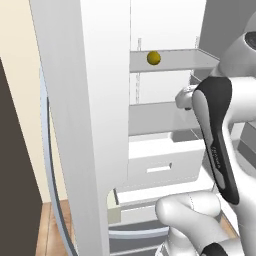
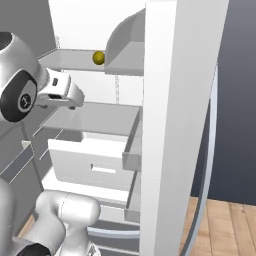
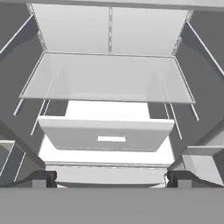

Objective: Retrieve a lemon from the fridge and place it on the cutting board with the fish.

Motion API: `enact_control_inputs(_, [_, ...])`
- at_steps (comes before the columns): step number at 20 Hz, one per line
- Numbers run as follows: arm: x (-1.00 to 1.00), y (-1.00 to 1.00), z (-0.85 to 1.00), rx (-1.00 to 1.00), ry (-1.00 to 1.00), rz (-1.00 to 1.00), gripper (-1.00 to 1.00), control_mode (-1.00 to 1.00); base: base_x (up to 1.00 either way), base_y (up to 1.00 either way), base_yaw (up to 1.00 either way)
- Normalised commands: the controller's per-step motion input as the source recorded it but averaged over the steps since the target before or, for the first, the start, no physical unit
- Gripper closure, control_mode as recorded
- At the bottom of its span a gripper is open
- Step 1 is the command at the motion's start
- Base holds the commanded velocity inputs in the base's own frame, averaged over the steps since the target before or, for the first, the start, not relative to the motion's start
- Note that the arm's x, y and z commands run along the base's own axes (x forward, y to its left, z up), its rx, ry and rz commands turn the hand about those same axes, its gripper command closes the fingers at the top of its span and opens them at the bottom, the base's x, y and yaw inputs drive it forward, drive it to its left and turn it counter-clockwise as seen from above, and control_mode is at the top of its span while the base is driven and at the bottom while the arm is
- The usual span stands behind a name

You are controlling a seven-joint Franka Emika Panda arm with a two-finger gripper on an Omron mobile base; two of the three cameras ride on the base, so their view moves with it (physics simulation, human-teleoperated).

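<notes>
Rendered, evenly and brightly lit, no single visible source. Soft grey shading beneath the fridge [image 1: 165, 30] shelves [image 3: 107, 83]; no hard shadows, no glare. Slightly soft and low in resolution throughout, with jagged edges. Strong wide-angle perspective in the hand view; no motion blur.

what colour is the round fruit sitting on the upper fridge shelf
The lemon is plain dull yellow, clearest in the left base view.
</notes>
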Motion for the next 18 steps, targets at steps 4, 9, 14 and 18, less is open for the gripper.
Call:
enact_control_inputs(4, [0.03,0.19,0.57,-0.05,-0.10,0.00,-1.00,-1.00,0.00,0.00,0.00])
enact_control_inputs(9, [0.48,0.14,0.13,-0.01,-0.14,0.00,-1.00,-1.00,0.00,0.00,0.00])
enact_control_inputs(14, [0.69,0.02,0.05,0.00,-0.20,0.00,-1.00,-1.00,0.00,0.00,0.00])
enact_control_inputs(18, [0.66,0.00,0.22,0.00,-0.23,0.00,-1.00,-1.00,0.00,0.00,0.00])
